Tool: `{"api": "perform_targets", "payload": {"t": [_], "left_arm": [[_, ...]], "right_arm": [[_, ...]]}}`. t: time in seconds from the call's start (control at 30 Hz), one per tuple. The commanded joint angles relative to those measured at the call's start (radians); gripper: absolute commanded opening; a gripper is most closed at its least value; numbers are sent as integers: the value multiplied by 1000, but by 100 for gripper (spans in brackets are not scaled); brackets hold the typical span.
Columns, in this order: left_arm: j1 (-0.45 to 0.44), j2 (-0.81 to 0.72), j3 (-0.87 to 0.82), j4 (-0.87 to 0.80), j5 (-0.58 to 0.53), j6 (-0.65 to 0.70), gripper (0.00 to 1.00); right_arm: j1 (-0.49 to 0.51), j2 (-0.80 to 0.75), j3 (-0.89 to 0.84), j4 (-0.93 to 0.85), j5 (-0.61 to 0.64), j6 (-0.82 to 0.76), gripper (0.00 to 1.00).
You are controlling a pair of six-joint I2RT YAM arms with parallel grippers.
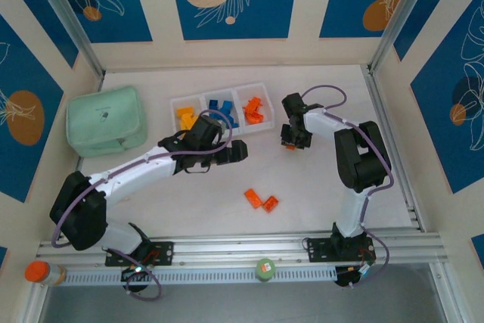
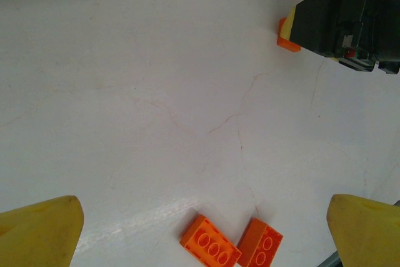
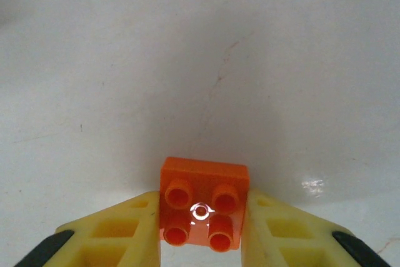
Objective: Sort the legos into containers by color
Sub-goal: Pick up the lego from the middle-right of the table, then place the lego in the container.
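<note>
right claw (image 3: 201, 211) | pinching red-orange lego (image 3: 204, 178) | lego centred between its jaws

Left wrist view: left red-orange brick (image 2: 209, 248) and neighbour brick (image 2: 260, 243) both clipped by bottom edge. Fingers (image 2: 40, 232) of left tool (image 2: 205, 212) cropped at corners. Third red-orange brick (image 2: 286, 40) mostly behind right tool (image 2: 301, 28). Top view: bricks in tray (image 1: 235, 100) overlap, count unclear.

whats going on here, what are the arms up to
Two arms are sorting bricks by colour into a tray. The right gripper is closed on an orange brick down at the table, right of the tray. The left gripper hangs open over mid-table. Two loose orange bricks lie nearer the arm bases. The tray holds yellow, blue and orange bricks, one colour per compartment.
</note>
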Motion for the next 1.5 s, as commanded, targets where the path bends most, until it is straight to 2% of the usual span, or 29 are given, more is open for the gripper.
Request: {"api": "perform_targets", "payload": {"t": [0.0,0.37,0.67,0.93,1.13,1.47], "left_arm": [[-8,-9,26,-17,-16,-14,99],[16,-78,30,-118,-74,30,99],[70,-161,-20,-172,-114,33,99],[114,-222,-55,-202,-120,40,99],[141,-239,-69,-209,-110,45,99],[150,-248,-69,-197,-109,55,99]], "right_arm": [[9,-34,-2,-25,-1,-24,30],[89,-104,147,-106,-4,-108,29],[143,64,416,-144,5,-127,31],[143,290,683,-189,-20,-142,32],[131,341,746,-183,-27,-137,44],[137,225,649,-131,-43,-157,52]]}}
